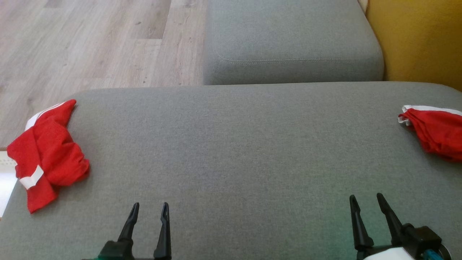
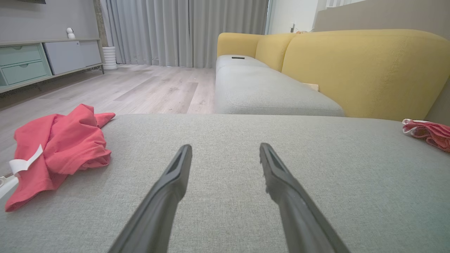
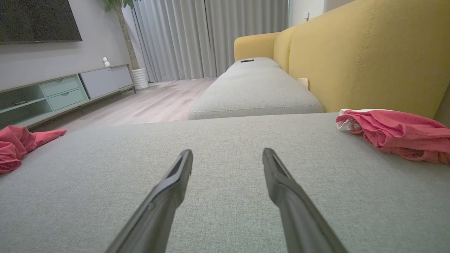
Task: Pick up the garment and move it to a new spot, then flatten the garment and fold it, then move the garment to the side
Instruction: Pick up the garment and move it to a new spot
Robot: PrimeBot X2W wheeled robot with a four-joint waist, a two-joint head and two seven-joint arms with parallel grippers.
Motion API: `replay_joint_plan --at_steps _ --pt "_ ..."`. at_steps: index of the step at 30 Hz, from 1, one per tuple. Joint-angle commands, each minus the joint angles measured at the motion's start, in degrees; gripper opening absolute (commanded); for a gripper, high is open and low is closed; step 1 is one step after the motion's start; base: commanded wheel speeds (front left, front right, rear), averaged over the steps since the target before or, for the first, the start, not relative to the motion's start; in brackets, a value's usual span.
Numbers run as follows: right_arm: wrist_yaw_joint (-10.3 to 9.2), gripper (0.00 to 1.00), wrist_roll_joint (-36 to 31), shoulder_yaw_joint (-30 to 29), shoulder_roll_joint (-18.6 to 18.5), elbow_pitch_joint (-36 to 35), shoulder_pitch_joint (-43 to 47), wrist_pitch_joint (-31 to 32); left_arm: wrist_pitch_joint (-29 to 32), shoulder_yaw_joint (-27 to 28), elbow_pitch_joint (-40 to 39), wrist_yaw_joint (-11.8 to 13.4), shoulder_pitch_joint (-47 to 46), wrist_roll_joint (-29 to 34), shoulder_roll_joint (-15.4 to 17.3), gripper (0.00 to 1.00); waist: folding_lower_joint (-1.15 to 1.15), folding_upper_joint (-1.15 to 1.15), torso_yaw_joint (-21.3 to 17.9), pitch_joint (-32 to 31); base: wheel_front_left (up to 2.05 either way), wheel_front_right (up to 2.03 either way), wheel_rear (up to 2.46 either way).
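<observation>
1. Red garment (image 1: 48, 151): a crumpled heap of red knit cloth with white bands. One band runs along its upper edge and another crosses its lower part. It lies at the left edge of the grey seat cushion (image 1: 231, 144), with a pointed end toward the near-left corner.
2. Second red garment (image 1: 435, 131): bunched, with white trim on its upper edge. It lies at the right edge of the same cushion, well apart from the first, and is cut off by the frame.
3. Left hand (image 1: 151, 204): fingers spread, holding nothing, over the near part of the cushion and apart from the red garment.
4. Right hand (image 1: 365, 195): fingers spread, holding nothing, over the near right part of the cushion.
5. Surroundings: a farther grey cushion (image 1: 288, 39), a yellow backrest (image 1: 415, 36) and a wooden floor (image 1: 90, 43).
6. Head view: seen from above, both white bands of the red garment are visible.
7. Left wrist view: the red garment appears from the side as a raised heap with a white strip at its left. This view adds grey curtains (image 2: 182, 31) and a low cabinet (image 2: 42, 59) with pale green drawers.
8. Right wrist view: the second red garment appears more fully, near the yellow backrest. This view adds a dark wall screen (image 3: 35, 19) and a plant trunk (image 3: 124, 31).
</observation>
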Motion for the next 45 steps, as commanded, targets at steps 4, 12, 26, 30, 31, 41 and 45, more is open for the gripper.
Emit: replay_joint_plan --at_steps 4,12,26,30,31,41,45 --pt "-0.05 1.0 0.14 0.79 -0.38 -1.7 -1.76 -0.63 -0.29 1.41 -2.1 0.38 -2.82 0.27 -0.46 1.0 0.0 0.0 0.61 0.32 0.0 0.0 0.0" --pt "-0.05 1.0 0.66 0.97 -0.15 -1.0 -1.43 -0.63 -0.29 2.06 -1.83 0.94 -3.48 0.27 -0.46 1.0 0.0 0.0 5.42 0.8 0.0 0.0 0.0" --pt "-0.05 1.0 1.57 2.22 0.27 -0.54 -2.77 -0.63 -0.29 6.14 -2.24 1.29 -3.28 1.1 -0.47 1.0 0.0 0.0 15.35 2.13 0.0 0.0 0.0" --pt "-0.05 1.0 1.42 1.83 0.32 -0.69 -2.93 -0.63 -0.29 7.33 -2.59 1.62 -3.33 1.17 -0.47 1.0 0.0 0.0 17.47 2.73 0.0 0.0 0.0" --pt "-0.05 1.0 1.33 1.65 0.34 -0.79 -2.93 -0.63 -0.29 7.56 -2.72 1.66 -3.39 1.22 -0.47 1.0 0.0 0.0 17.94 2.9 0.0 0.0 0.0" --pt "-0.05 1.0 1.08 0.07 -2.3 -1.25 -3.69 -0.63 -0.29 9.32 -4.3 0.92 -6.37 3.41 -0.2 1.0 0.0 0.0 19.57 7.69 0.0 0.0 0.0" --pt "-0.05 1.0 1.13 -0.19 -6.91 -2.41 -6.05 -0.63 -0.29 10.67 -7.1 0.71 -14.05 4.33 -0.08 1.0 0.0 0.0 18.89 14.17 0.0 0.0 0.0"
